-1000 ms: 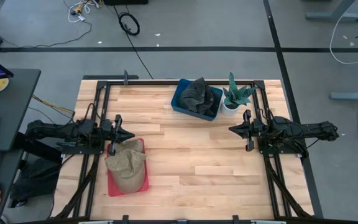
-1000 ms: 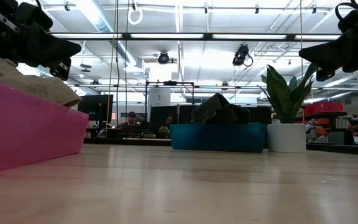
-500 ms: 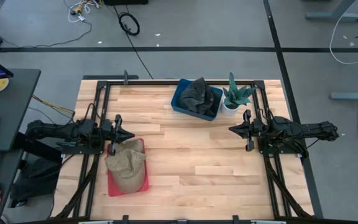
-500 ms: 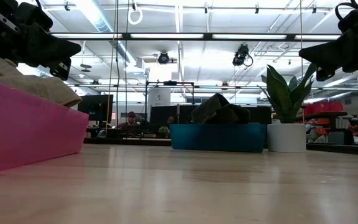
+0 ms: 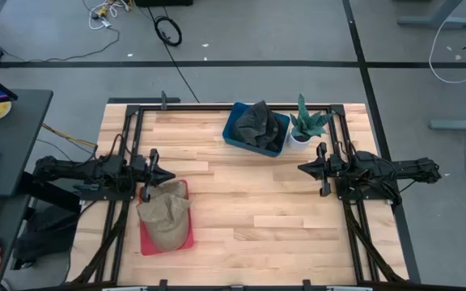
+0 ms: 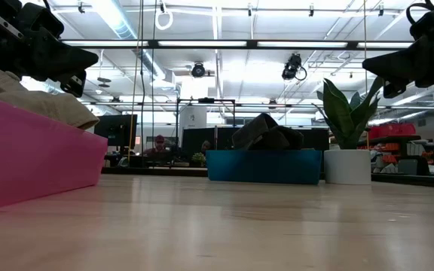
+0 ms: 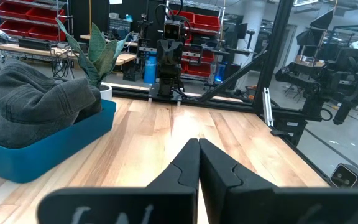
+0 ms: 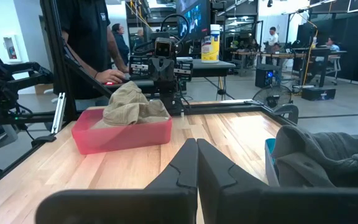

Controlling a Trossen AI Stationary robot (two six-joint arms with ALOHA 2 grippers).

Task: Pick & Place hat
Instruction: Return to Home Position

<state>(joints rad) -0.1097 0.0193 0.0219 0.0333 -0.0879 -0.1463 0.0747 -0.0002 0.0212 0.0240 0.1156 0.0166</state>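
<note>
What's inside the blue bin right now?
A heap of dark caps fills the blue bin, rising above its rim. The pile covers the bin's floor, and how many caps lie in it cannot be counted.

Surface: light wooden plank tabletop (image 5: pixel 249 210) in a black metal frame. Directly on it: blue rectangular plastic bin (image 5: pixel 230 129) at the far edge; small white pot (image 5: pixel 299 138) with a spiky green plant just right of the bin; pink-red plastic tray (image 5: pixel 146 242) well apart from the bin, near-left.

Bright even o/head light, ceiling strips (image 6: pixel 123 19) glaring, shadows v. faint
</note>
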